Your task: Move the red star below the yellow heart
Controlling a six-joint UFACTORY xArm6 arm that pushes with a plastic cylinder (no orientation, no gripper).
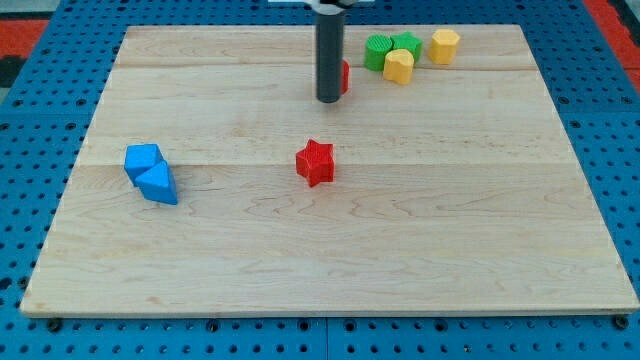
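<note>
Red star point(315, 162) sits near the board's point(300, 260) middle, lying free with nothing touching it. Landmark for everything: the yellow heart point(399, 66), near the view's top, right of centre. Relative to the heart, the star lies toward the view's bottom and well to the view's left; it needs to end up directly under the heart. My tip point(328, 100), a bare rod end with nothing to open or close, rests on the wood left of the heart, carrying nothing and touching no task block. A second red block point(344, 76), shape hidden, shows just behind the rod. Green blocks point(390, 47) touch the heart's upper side; a yellow hexagon-like block point(445, 45) stands just to the heart's upper right. Two blue blocks point(150, 172) lie far left of the heart, out of play. Star is below my tip and slightly to the view's left, apart from it. Judgement: swing the tip round to the star's left face, then push rightward in a steady line, keeping contact centred so the star does not spin off, stopping beneath the heart without nudging it.
</note>
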